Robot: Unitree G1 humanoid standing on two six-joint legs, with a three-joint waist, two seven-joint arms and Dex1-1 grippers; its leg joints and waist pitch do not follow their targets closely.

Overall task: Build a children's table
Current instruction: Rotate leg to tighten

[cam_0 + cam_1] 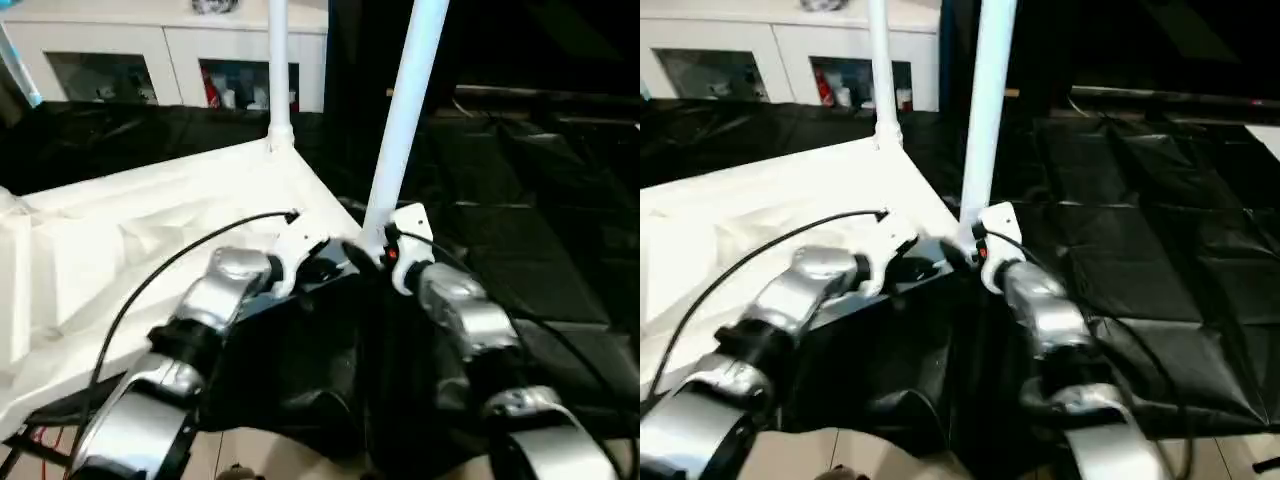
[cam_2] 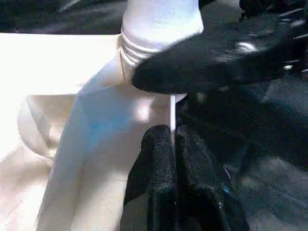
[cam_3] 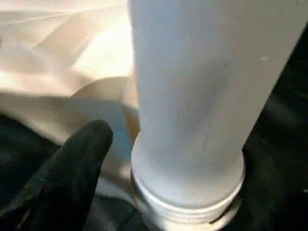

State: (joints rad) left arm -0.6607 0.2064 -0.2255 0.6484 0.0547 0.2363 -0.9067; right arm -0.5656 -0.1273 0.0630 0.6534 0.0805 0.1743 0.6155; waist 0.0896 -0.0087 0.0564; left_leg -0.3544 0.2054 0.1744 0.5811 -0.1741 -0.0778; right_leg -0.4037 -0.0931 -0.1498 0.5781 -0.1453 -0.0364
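The children's table top (image 1: 150, 230) lies upside down on black cloth, its ribbed underside facing up. One white leg (image 1: 278, 70) stands upright in the far corner. A second leg (image 1: 405, 110) rises from the near corner, and threads (image 3: 187, 207) show at its base. My right gripper (image 1: 368, 250) is open around this base; one black finger (image 3: 82, 159) stands slightly off the leg, the other is hidden behind it. My left gripper (image 2: 173, 144) is shut, its fingertips against the table top's rim just below that corner socket.
A white cabinet (image 1: 160, 50) with glass doors stands along the back wall. Black cloth (image 1: 540, 200) covers the surface to the right and in front. A black cable (image 1: 180, 260) arcs over my left forearm. Light floor (image 1: 270, 455) shows at the bottom edge.
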